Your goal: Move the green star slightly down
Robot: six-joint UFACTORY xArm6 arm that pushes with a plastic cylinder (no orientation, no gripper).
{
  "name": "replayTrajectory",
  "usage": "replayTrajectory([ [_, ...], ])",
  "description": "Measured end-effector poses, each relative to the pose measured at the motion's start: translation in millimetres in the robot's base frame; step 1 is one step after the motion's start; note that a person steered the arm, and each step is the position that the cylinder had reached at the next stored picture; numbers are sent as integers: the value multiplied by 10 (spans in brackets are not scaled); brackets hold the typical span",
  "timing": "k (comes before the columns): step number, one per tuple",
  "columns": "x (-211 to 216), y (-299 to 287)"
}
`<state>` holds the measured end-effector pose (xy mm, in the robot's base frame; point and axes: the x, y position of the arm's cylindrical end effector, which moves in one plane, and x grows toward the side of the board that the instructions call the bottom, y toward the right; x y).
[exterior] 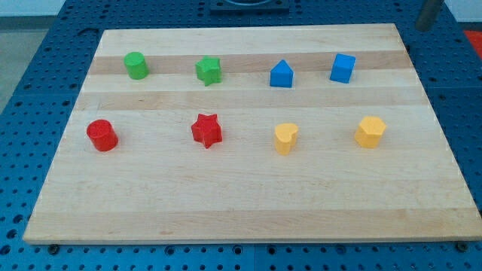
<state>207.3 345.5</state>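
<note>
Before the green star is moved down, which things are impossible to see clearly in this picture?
- My tip: the camera view shows only a dark rod at the top right corner, cut by the top edge; only its lower end can be made out.
- Green star: its far side is hidden by the block itself.
- Dark object at top centre: cut by the edge.

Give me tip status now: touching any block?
My tip: touching no block; the dark rod's lower end shows at the view's top right corner, off the board.
Green star: untouched, nothing near it.
</note>
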Motion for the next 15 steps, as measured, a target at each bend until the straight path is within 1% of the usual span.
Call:
replayTrajectory([
  [1,470,-171],
  [2,556,-821],
  [3,414,-1296],
  [4,281,-1937],
  [5,415,-2591],
  [6,632,-2927],
  [8,672,-3954],
  [9,1111,-4376],
  [10,1425,-4533],
  [11,1281,-4541],
  [12,1416,-4541],
  [14,1505,-4542],
  [15,1903,-4732],
])
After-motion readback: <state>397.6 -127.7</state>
